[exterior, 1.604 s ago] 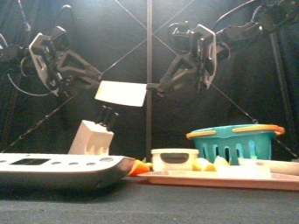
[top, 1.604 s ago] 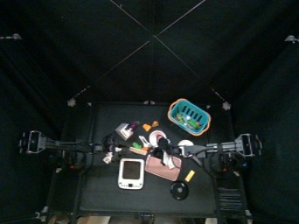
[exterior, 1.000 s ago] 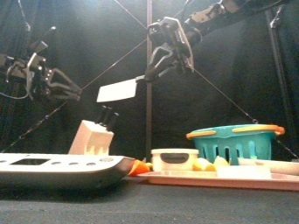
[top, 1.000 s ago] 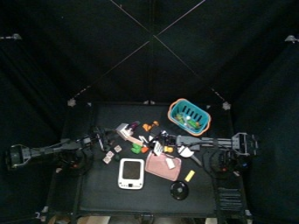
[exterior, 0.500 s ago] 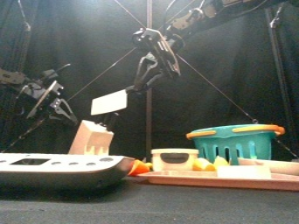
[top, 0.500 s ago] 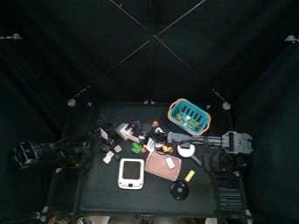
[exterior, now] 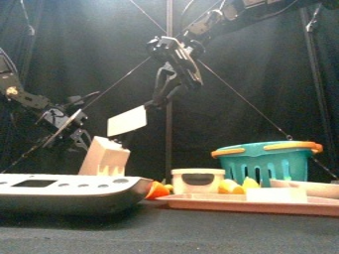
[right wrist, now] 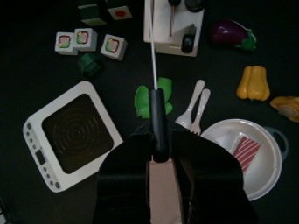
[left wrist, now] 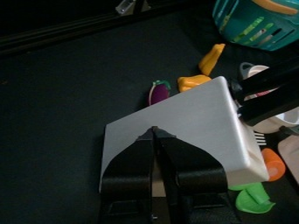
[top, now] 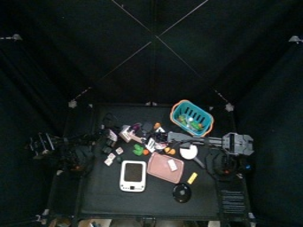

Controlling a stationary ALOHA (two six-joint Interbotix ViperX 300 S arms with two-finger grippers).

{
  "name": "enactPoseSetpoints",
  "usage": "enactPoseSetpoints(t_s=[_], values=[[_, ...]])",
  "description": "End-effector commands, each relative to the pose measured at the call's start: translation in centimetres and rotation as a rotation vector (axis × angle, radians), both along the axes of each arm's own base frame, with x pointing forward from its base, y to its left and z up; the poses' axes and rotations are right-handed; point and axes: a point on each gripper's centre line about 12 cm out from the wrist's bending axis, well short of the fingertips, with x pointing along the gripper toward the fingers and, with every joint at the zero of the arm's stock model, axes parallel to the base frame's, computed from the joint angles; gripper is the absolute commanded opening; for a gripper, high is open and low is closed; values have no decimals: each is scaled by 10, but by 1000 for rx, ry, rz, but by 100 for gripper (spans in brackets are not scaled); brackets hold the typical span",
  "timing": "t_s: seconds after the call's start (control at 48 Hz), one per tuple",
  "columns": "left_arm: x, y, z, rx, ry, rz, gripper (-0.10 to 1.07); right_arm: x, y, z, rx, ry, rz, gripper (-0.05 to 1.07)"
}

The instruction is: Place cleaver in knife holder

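Now you carry the cleaver point(exterior: 127, 121) with the right gripper point(exterior: 162, 94) clamped on its handle, above the knife holder point(exterior: 105, 157); the left gripper point(left wrist: 155, 144) seems pinched on the holder, so lower slowly, edge aligned with a slot

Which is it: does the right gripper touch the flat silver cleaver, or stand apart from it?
Touching. The right wrist view shows the right gripper clamped on the flat silver cleaver by its handle.

The cleaver point(exterior: 126, 121) dropped lower, closer to the knife holder point(exterior: 106, 156). Left gripper point(exterior: 82, 121) sank down too, and its fingers narrowed.
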Motion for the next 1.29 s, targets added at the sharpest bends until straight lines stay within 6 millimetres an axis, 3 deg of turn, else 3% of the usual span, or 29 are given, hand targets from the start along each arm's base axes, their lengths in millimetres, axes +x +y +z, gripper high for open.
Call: enactPoseSetpoints(t_s=[0.0,0.521,1.271], values=[[10,0,4,11,-15,-20,44,1,-3,23,-13,-46,-3,43],[12,-1,1,-4,-8,-17,44,4,5,29,-7,9,10,43],[13,-1,1,-3,-9,-20,44,10,4,18,10,85,4,43]])
